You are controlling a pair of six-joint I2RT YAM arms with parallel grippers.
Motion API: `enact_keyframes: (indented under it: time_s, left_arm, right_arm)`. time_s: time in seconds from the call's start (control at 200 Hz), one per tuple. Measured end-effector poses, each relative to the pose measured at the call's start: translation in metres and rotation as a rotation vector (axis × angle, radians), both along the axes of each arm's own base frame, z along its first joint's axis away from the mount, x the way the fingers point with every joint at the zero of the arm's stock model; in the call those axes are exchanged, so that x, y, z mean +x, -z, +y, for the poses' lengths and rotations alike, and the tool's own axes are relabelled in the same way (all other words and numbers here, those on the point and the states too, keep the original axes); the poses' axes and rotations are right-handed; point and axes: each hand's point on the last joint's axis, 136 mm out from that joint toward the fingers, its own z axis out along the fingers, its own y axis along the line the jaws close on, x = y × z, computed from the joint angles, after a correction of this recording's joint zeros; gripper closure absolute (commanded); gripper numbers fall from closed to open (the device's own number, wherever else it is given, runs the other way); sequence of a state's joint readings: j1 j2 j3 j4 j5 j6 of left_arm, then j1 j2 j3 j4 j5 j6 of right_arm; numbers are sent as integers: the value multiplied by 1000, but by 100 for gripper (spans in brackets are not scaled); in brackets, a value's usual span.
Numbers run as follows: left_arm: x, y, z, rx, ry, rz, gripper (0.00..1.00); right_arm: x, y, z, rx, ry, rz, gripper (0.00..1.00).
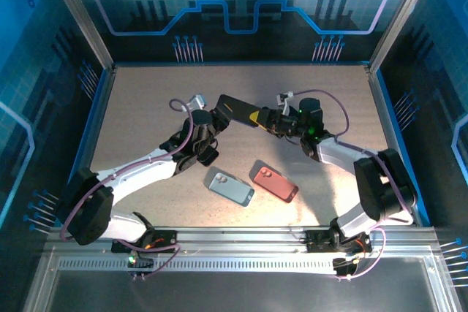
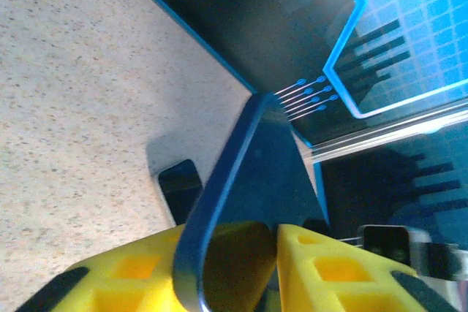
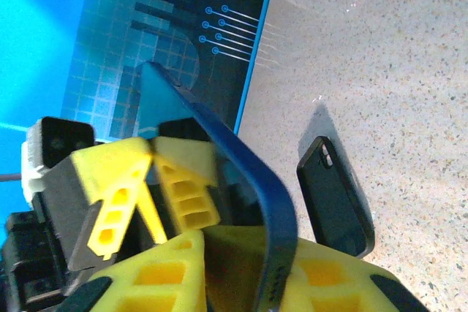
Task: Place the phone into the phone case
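A dark blue phone point(image 1: 238, 109) hangs in the air over the middle of the table, bridging my two grippers. My left gripper point(image 1: 217, 111) has its yellow fingers standing apart on either side of the phone's point(image 2: 263, 158) near end, open point(image 2: 230, 233). My right gripper point(image 1: 262, 118) holds the other end, its yellow fingers point(image 3: 256, 246) shut on the phone point(image 3: 241, 158). The left gripper's spread fingers point(image 3: 152, 173) show behind it. A black phone case point(image 3: 336, 199) lies flat on the table below, camera cutout visible, and it also shows in the left wrist view point(image 2: 179, 188).
A grey-blue phone-shaped slab point(image 1: 230, 187) and a red one point(image 1: 276, 183) lie side by side on the near half of the table. Blue walls with metal posts ring the table. A metal rail point(image 1: 234, 242) runs along the near edge.
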State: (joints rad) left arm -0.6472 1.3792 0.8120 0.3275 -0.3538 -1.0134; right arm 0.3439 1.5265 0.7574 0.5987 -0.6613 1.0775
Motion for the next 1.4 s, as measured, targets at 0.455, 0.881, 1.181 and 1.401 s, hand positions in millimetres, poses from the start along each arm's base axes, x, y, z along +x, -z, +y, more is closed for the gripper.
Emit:
enact_keyframes:
  time_s: [0.455, 0.881, 1.181, 1.401]
  left_arm:
    - [-19, 4, 16, 92, -1, 26, 48]
    - [-25, -10, 31, 103, -30, -4, 45]
    - [-33, 45, 63, 238, -62, 200, 73]
    - [-50, 119, 63, 368, 20, 442, 83]
  right_arm:
    - [-19, -16, 0, -61, -33, -73, 100]
    - [-20, -3, -4, -102, -16, -29, 100]
    - [-18, 9, -14, -140, 3, 6, 100]
    - [-16, 14, -33, -177, 35, 23, 100]
